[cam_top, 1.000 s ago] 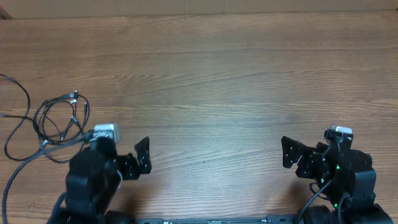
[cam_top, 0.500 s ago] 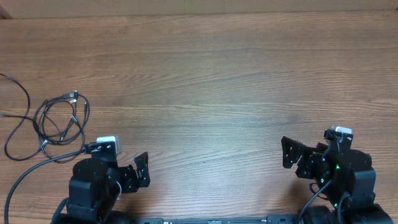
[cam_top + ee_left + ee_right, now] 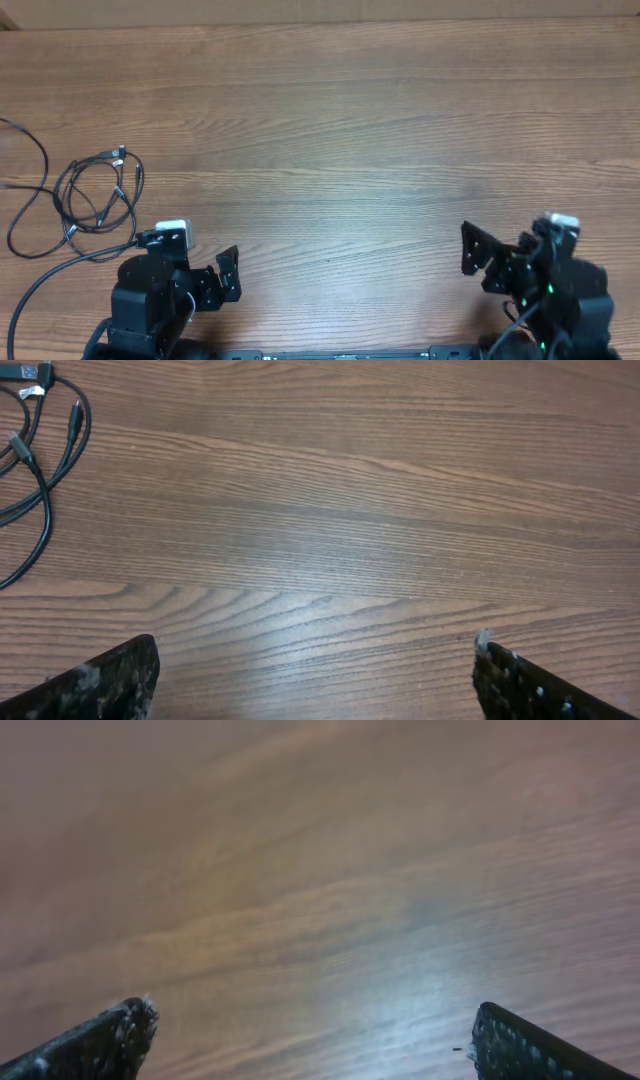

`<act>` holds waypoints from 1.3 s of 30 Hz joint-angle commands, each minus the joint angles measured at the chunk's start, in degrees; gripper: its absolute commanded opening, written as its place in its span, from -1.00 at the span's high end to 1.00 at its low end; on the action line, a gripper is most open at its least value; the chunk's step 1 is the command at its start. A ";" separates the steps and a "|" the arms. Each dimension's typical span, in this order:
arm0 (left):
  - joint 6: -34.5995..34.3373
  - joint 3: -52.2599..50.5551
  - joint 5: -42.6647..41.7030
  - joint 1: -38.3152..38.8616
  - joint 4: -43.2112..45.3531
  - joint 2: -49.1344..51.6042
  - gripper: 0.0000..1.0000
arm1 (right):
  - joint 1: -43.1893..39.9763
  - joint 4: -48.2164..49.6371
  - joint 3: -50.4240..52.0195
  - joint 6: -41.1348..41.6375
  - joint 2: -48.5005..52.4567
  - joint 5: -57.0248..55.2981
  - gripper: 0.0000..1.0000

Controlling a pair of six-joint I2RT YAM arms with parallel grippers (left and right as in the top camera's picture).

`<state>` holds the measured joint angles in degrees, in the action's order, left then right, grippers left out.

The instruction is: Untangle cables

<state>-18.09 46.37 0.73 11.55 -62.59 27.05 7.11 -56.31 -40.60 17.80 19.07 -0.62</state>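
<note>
Wood-grain table [image 3: 350,110] fills our view from above. Near its left edge we see the cables [image 3: 95,195], thin black cords lying in loose, overlapping loops on the wood, with small silvery plug ends showing among them. Just beside them, toward the front edge, sits the left arm. Its claw [image 3: 229,273] has the fingers spread wide apart, gripping nothing and clear of the cords. At the front right corner we find the right claw [image 3: 475,258], likewise spread wide with nothing between its fingers, well apart from the cables.
</note>
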 commanded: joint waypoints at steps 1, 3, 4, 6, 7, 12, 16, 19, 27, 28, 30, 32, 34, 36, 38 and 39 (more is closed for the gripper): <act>-0.59 -0.31 0.76 0.11 0.02 -0.33 -0.99 | -0.24 2.67 2.27 -2.45 -6.23 -2.29 -1.00; -0.59 -0.31 0.76 0.11 0.02 -0.33 -0.99 | -0.22 5.11 4.07 -4.42 -9.66 -2.27 -1.00; -0.59 -0.31 0.76 0.11 0.00 -0.33 -0.99 | -0.22 6.51 5.11 -5.33 -11.30 -2.29 -1.00; -0.59 -0.31 0.76 0.11 0.02 -0.33 -0.99 | -0.22 9.64 8.04 -6.16 -15.10 -2.29 -1.00; -0.59 -0.31 0.76 0.11 0.02 -0.33 -0.99 | -0.22 10.45 8.96 -6.14 -16.33 -2.27 -1.00; -0.59 -0.31 0.79 0.11 0.02 -0.33 -0.99 | -0.22 19.74 15.91 -6.14 -18.88 -1.88 -1.00; -0.59 -0.31 0.76 0.11 0.02 -0.33 -0.99 | -0.22 27.85 20.37 -6.14 -18.88 -1.86 -1.00; -0.59 -0.31 0.76 0.11 0.02 -0.33 -0.99 | -0.22 35.10 24.17 -6.14 -18.88 -1.90 -1.00; -0.59 -0.31 0.76 0.11 0.02 -0.33 -0.99 | -0.24 51.34 32.92 -6.21 -18.91 -1.90 -1.00; -0.59 -0.31 0.76 0.11 0.02 -0.33 -1.00 | -0.24 52.15 33.48 -6.54 -18.91 -1.90 -1.00; -0.59 -0.31 0.79 0.11 0.02 -0.33 -0.99 | -0.24 54.69 35.15 -8.72 -18.91 -1.88 -1.00; -0.59 -0.31 0.79 0.11 0.02 -0.33 -0.99 | -0.24 56.96 36.79 -10.75 -18.91 -1.77 -1.00; -0.59 -0.31 0.76 0.11 0.00 -0.33 -0.99 | -0.24 57.77 38.66 -13.92 -18.91 -0.50 -1.00; -0.59 -0.31 0.79 0.11 0.02 -0.33 -0.99 | -0.24 55.49 40.17 -17.25 -18.91 1.03 -1.00; -0.59 -0.31 0.79 0.11 0.00 -0.33 -0.99 | -0.28 51.21 40.15 -18.47 -18.91 2.14 -1.00; -0.59 -0.31 0.76 0.11 0.00 -0.33 -0.99 | -0.37 51.58 40.13 -18.51 -18.91 1.68 -1.00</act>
<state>-18.09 46.30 0.75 11.55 -62.61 27.05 7.11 -4.95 -1.06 3.49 0.64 -0.14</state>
